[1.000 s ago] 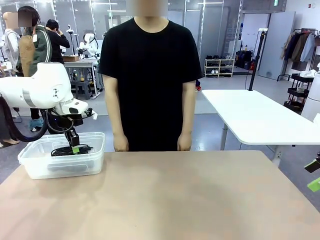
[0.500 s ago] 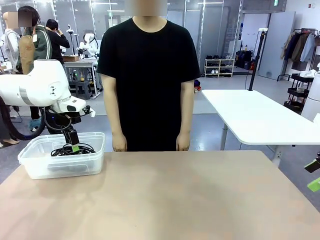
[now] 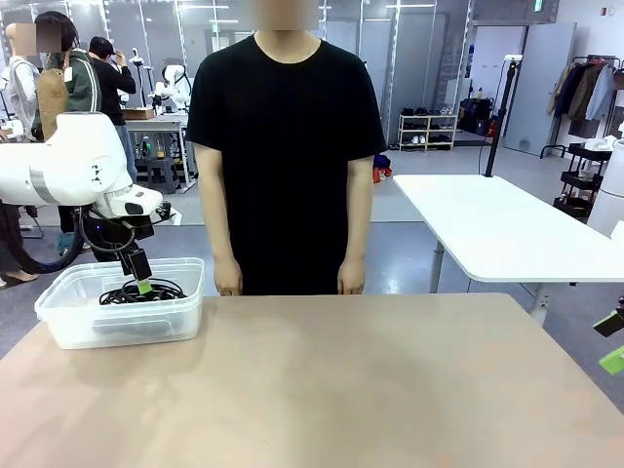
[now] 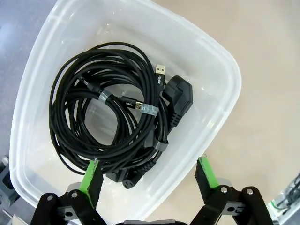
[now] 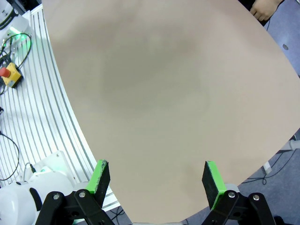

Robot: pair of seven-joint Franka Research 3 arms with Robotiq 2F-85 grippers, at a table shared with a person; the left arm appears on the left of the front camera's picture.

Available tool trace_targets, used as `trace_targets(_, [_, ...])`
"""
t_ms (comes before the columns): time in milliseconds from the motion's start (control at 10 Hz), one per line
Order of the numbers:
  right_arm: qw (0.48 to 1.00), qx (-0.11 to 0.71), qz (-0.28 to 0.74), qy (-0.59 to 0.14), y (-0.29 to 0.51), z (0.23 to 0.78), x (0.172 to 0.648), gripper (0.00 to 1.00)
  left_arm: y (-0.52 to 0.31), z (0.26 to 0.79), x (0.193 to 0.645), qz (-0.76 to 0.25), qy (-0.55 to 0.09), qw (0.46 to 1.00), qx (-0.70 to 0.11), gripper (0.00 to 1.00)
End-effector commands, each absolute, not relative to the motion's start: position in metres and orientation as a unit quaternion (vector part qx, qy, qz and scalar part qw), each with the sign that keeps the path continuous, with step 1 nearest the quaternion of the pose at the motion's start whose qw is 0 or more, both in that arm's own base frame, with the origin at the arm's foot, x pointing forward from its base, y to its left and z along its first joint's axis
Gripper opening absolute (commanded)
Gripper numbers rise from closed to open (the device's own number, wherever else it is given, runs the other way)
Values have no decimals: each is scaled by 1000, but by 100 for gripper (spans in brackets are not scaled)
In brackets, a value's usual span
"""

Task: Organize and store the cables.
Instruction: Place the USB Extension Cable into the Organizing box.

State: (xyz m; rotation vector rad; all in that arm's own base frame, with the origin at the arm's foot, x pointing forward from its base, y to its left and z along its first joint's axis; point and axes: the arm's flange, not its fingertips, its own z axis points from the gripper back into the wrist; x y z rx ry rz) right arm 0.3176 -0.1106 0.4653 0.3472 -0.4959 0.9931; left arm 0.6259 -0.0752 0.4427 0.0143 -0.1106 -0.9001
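Bright even indoor light, soft shadows, wide-angle bending in wrist views

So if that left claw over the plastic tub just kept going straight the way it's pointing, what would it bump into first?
Most likely the cables coiled in the clear tub. The left gripper hangs open right above them, pointing down into the tub; how far above is hard to judge.

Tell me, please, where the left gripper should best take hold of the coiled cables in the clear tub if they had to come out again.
Probably from straight above, across the bundled strands of the cables beside the grey tie. The coil lies flat in the tub, whose walls block a sideways approach. The left gripper hangs open above it.
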Motion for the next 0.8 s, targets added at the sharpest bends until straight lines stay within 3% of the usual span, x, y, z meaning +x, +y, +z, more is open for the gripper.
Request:
trace_targets(0, [839,167,462,-235,-110,466,319,100,-76,442,627,-437,-51,898,9,100])
trace_targets(700, [839,167,462,-235,-110,466,319,100,-76,442,627,-437,-51,898,9,100])
